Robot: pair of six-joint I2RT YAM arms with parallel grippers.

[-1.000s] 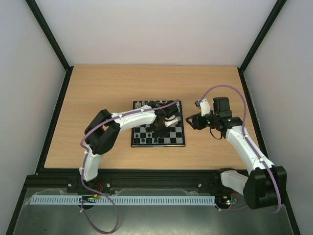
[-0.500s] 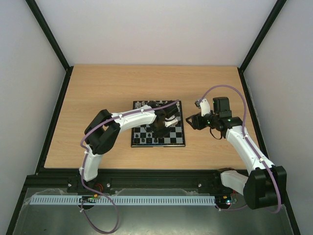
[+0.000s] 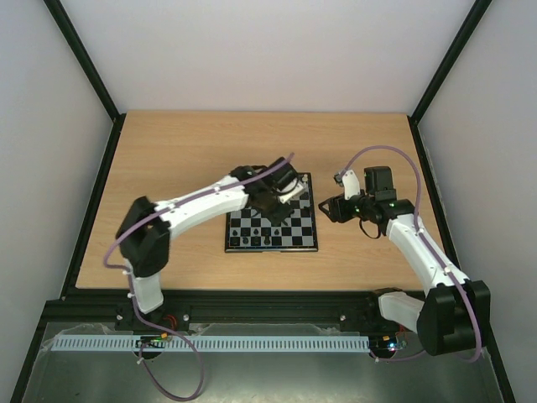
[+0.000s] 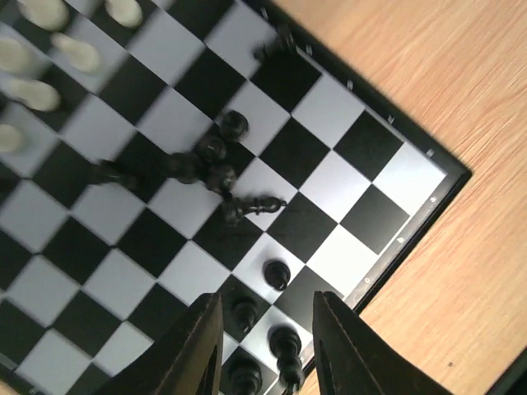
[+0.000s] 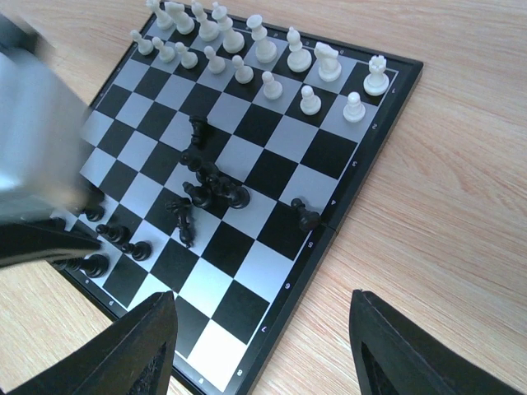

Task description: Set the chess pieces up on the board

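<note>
The board point(image 3: 294, 232) lies in the middle of the table. White chess pieces point(image 5: 263, 49) stand in two rows along one side. A cluster of black chess pieces point(image 5: 210, 185) lies jumbled mid-board, some toppled. More black ones point(image 5: 107, 239) stand along the opposite edge. My left gripper point(image 3: 270, 204) hovers over the board. In its wrist view the left gripper point(image 4: 268, 346) is open, and a standing black piece point(image 4: 284, 350) shows between the fingers, untouched. My right gripper point(image 3: 327, 208) hangs open beside the board's right edge, holding nothing.
A lone black pawn point(image 5: 307, 216) stands at the board's rim near the right gripper. Bare wooden table point(image 3: 185, 159) surrounds the board. A black frame rail point(image 3: 252, 298) runs along the near edge, and white walls close in on three sides.
My left arm has stretched out, its elbow swinging left, and its gripper has shifted toward the board's far side with jaws parted. The right arm has not moved.
</note>
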